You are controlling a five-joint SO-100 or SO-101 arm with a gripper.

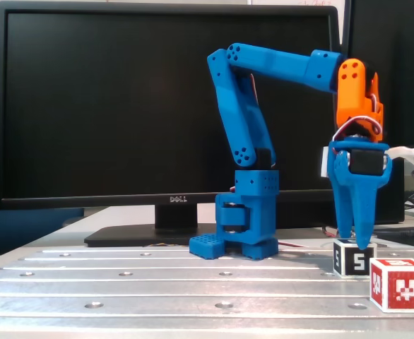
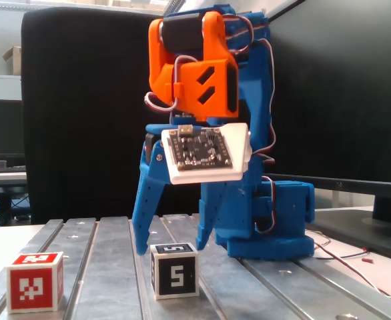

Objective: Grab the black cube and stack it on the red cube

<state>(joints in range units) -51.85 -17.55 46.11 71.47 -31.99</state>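
Note:
The black cube (image 1: 353,260) with a white "5" sits on the slotted metal table, and it also shows in the other fixed view as the black cube (image 2: 174,270). My blue gripper (image 1: 356,244) points straight down onto it. From the side, the gripper (image 2: 171,248) is open, one fingertip on each side of the cube's top edge, level with it. Nothing is held. The red cube (image 1: 399,284) with a white pixel pattern stands just beside the black one, nearer the camera. In the other fixed view the red cube (image 2: 35,281) is at the left.
The arm's blue base (image 1: 242,229) is bolted to the metal table (image 1: 122,282). A large Dell monitor (image 1: 122,106) stands behind it. Loose cables (image 2: 355,257) lie near the table's edge. A white camera board (image 2: 205,153) hangs on the wrist.

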